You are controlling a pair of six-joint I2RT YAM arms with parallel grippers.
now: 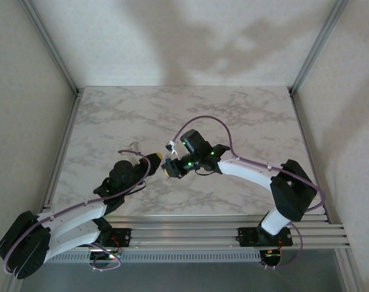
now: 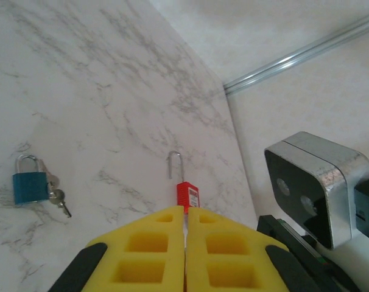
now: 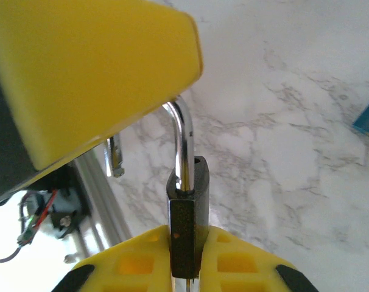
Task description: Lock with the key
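Your right gripper is clamping the dark padlock by its body, with a yellow finger pressing on each side. The lock's silver shackle is standing out ahead of the fingertips. The hole for its free leg is showing empty on top of the body. The curve of that shackle is running in under one broad yellow finger of your left gripper, which is hanging just beside the lock. The left pads are lying flat together. I cannot tell whether anything is pinched between them.

Just past the left fingertips, the red padlock is showing with its shackle open. Its lower end is hiding behind the pads, so I cannot say whether it is being held or lying loose. Well off to the left, the blue padlock is lying flat on the table, shackle closed, with the keys touching its right side.

From above, both grippers are meeting near the middle of the white marbled table. Pale walls are closing it in on three sides, and an aluminium rail is running along the foot of one wall.
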